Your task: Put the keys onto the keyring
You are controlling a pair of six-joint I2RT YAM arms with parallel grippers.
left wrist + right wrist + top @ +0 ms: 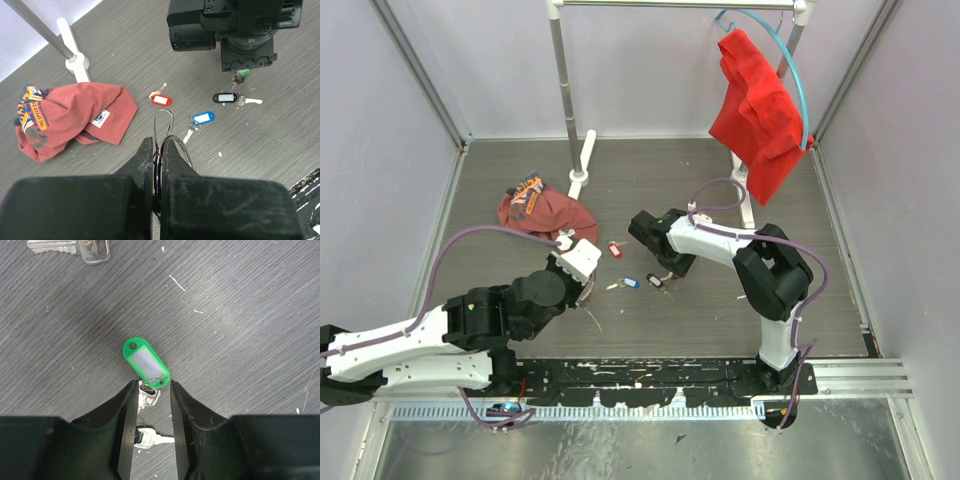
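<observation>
Left wrist view: the left tool [156,145] is pressed together on the keyring [163,111], whose thin wire loop sticks out just ahead of its tips. Beyond that loop the red-tagged key [161,99], the blue-tagged key [202,118] and the black-tagged key [226,97] lie apart from one another on the surface [280,150]. The right tool [153,385] stands partly apart, its fingers [125,410] either side of the small ring and silver head of the green-tagged key [146,357], the tag lying just ahead of the tips; whether a finger actually touches the metal is hard to tell.
</observation>
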